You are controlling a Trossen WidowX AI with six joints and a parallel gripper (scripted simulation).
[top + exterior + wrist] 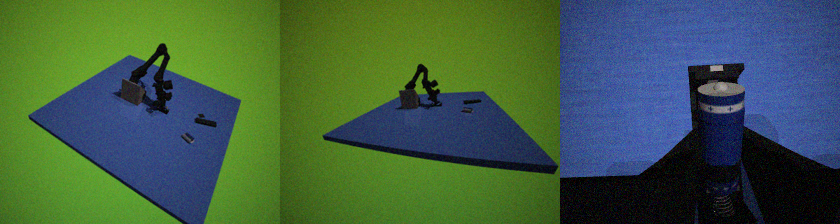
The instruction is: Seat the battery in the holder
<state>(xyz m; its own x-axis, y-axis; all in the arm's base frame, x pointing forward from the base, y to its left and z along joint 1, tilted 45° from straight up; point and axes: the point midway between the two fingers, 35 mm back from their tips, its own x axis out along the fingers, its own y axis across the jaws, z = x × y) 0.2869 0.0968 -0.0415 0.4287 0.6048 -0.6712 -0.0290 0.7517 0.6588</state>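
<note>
Wrist view: the gripper [721, 200] is clenching one battery [721, 127] by its blue barrel, terminal end pointing away, directly over the dark holder [715, 75], whose lip is lying just beyond the battery's nub while a spring is showing near the flat end; the battery is not yet lying flat in the holder; judged as a handling matter, the battery is appearing rigid, smooth-sided and liable to roll or slip, so mid-barrel is looking like the soundest hold; top view: beside the holder one brown box [132, 92] is standing, and well apart from the holder three small loose pieces [205, 122] are lying on the blue mat [105, 140].
</note>
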